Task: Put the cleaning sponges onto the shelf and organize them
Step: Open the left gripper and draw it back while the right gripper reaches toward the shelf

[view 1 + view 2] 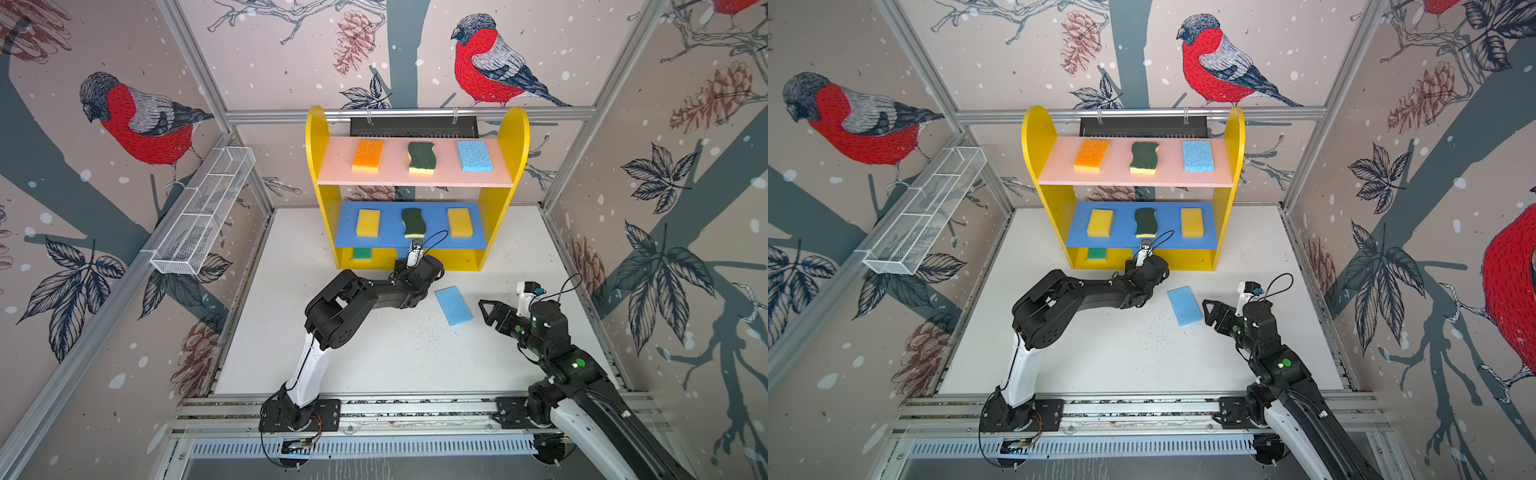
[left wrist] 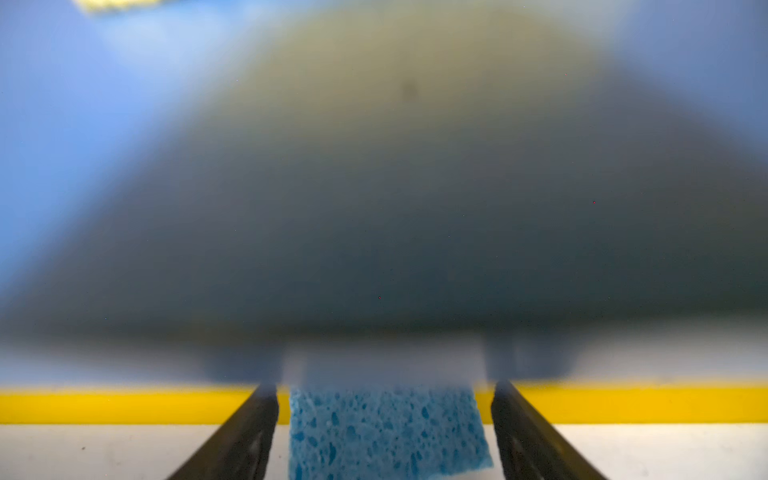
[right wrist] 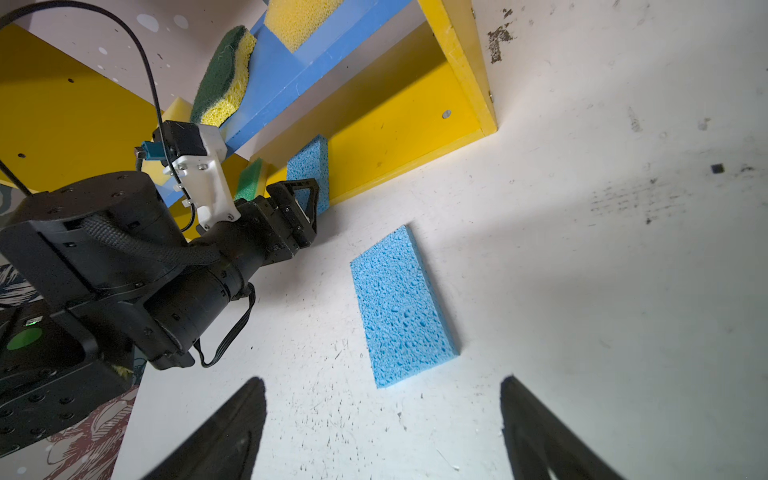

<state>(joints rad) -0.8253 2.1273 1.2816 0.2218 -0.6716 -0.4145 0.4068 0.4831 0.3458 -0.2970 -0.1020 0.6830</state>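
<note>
Yellow shelf (image 1: 457, 259), bottom level: blue sponge (image 2: 386, 432) lies between the left gripper's (image 2: 383, 386) fingers. The jaws are parted with a thin gap each side, so no grip. Only the wrist views show this; in both top views the blue board (image 1: 386, 232) hides most of it. Its near end sticks out past the front lip. Green sponge (image 3: 249, 180) sits just beside it. Right gripper (image 1: 485, 312) is spread wide and empty, near the loose blue sponge (image 1: 454, 305), with bare table (image 1: 374, 353) all round.

No legible text, labels, brands, numbers or signs, on any surface
</note>
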